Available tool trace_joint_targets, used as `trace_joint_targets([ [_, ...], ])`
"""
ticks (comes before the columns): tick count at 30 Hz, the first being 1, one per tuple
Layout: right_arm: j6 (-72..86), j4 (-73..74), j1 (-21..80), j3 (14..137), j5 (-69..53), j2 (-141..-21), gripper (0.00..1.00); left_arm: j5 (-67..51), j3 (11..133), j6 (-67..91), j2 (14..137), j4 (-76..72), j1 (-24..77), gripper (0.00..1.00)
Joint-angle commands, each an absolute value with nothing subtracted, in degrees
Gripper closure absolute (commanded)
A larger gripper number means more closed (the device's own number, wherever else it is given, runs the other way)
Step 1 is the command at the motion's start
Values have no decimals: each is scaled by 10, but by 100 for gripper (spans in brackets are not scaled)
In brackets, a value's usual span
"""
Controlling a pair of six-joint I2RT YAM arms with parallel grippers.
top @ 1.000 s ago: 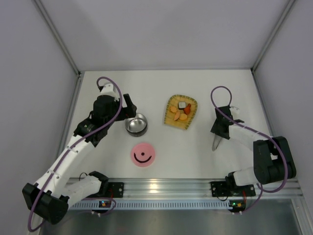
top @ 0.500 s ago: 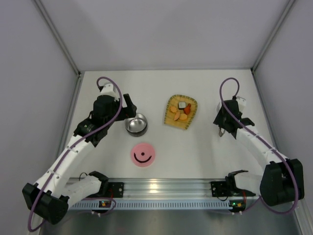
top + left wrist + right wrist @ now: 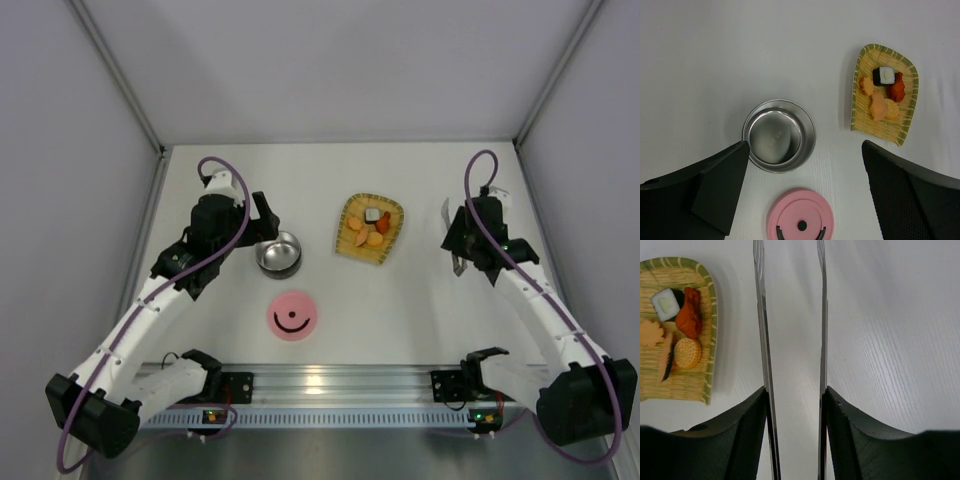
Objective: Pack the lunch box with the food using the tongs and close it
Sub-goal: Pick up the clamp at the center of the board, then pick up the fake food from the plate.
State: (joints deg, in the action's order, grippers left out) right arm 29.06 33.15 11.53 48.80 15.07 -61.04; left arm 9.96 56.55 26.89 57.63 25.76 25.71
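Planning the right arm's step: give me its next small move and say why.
Probably swing the right gripper left until the tips of the tongs hang over the tray. It grips the tongs, the food lies on the tray to their left, and the lunch box stands empty with its lid beside it.

- We see a yellow woven tray (image 3: 365, 256) with a green-striped rim. It lies flat on the table, a little right of the middle.
- We see the white table (image 3: 400, 310), its surface finely ribbed up close.
- We see pale grey walls (image 3: 330, 70) on three sides, with slim metal corner posts (image 3: 120, 75).
- We see a ribbed aluminium rail (image 3: 330, 385) along the table's near edge.
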Motion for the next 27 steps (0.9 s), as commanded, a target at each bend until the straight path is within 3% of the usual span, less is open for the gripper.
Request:
trace_joint_targets([
  [1, 271, 365, 129, 540, 124, -582, 53, 99, 563, 265, 575, 250, 260, 1],
  [8, 272, 394, 162, 573, 85, -559, 54, 99, 564, 265, 577, 250, 259, 1],
  [15, 309, 413, 288, 595, 146, -577, 54, 97, 563, 266, 578, 248, 259, 1],
  [27, 330, 401, 370, 599, 201, -649, 53, 94, 562, 265, 577, 248, 260, 1],
])
